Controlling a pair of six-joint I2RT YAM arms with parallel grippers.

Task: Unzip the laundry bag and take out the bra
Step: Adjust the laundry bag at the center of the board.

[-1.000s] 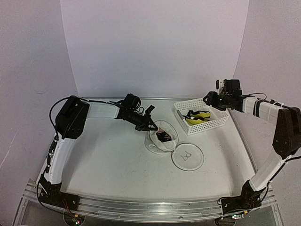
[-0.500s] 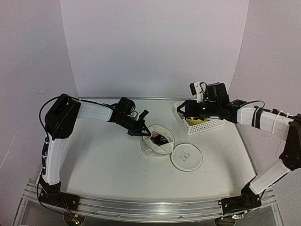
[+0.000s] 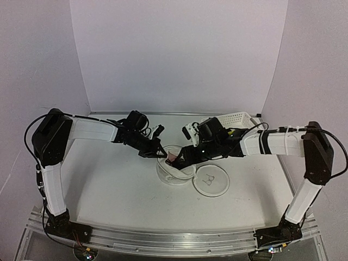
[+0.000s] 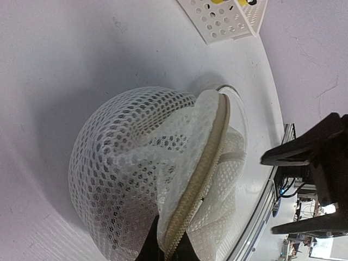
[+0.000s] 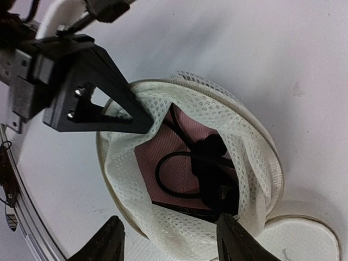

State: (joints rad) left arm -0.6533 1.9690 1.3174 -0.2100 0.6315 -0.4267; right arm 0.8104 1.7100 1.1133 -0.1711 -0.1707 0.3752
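Observation:
The laundry bag (image 3: 169, 173) lies unzipped at mid-table, its round lid (image 3: 209, 180) with the black pictogram flopped flat to the right. My left gripper (image 3: 160, 154) is shut on the bag's zipper rim (image 4: 204, 163) and holds the mouth up; in the left wrist view its fingertips (image 4: 166, 251) pinch the mesh at the bottom edge. A pink bra (image 5: 179, 163) with black straps sits inside the bag (image 5: 239, 136). My right gripper (image 5: 171, 242) hovers open just over the mouth, nothing between its fingers, and sits right of the left one in the top view (image 3: 182, 157).
A white perforated basket (image 3: 239, 117) with a yellow item stands at the back right, behind the right forearm; it shows too in the left wrist view (image 4: 228, 22). White walls close the back and sides.
The right arm swung left from the basket to over the bag's mouth, opening slightly. The left gripper, still shut on the rim, drew the bag a little leftward.

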